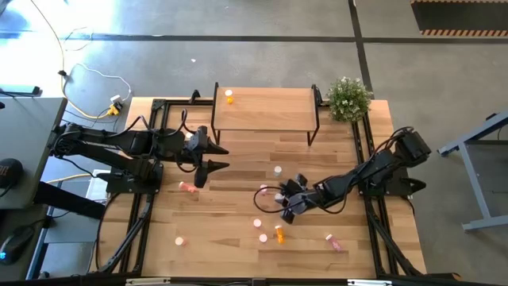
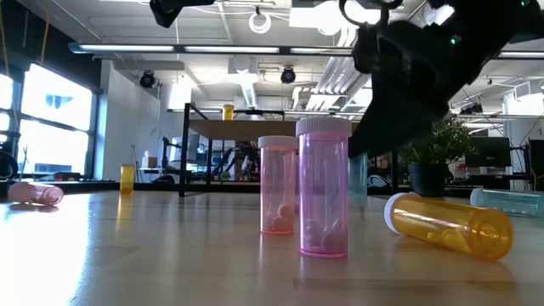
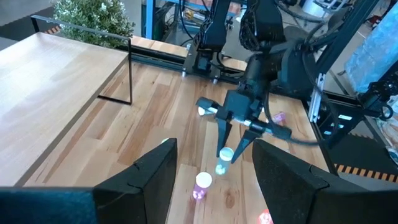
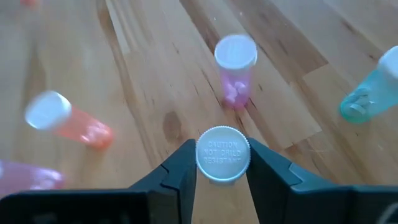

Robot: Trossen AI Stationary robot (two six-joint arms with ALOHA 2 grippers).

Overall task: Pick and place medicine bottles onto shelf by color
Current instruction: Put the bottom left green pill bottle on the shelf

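My right gripper (image 4: pixel 222 163) is low over the table's middle right, shut on a pale green medicine bottle (image 3: pixel 224 160) with a white cap. Near it stand a pink bottle (image 4: pixel 235 68) and another pink one (image 2: pixel 322 187). An orange bottle (image 2: pixel 450 223) and a pale green one (image 4: pixel 373 93) lie on their sides. The light-wood shelf (image 1: pixel 262 110) stands at the far edge on black legs, with one orange bottle (image 1: pixel 229 97) upright on its left end. My left gripper (image 1: pixel 225 157) hangs open above the table, left of centre, holding nothing. My right gripper pinches the bottle's white cap (image 4: pixel 222 149) between its two fingers, one on each side of the cap's rim. The fingers (image 3: pixel 222 134) slant down from the table's right side. The bottle stands upright; the cap hides its body in the right wrist view.
More bottles are scattered over the near half: a pink one (image 1: pixel 188 187) lying at the left, a pink one (image 1: pixel 333 241) lying at the near right, an orange one (image 1: pixel 279 233) near the front. A potted plant (image 1: pixel 348 97) stands right of the shelf.
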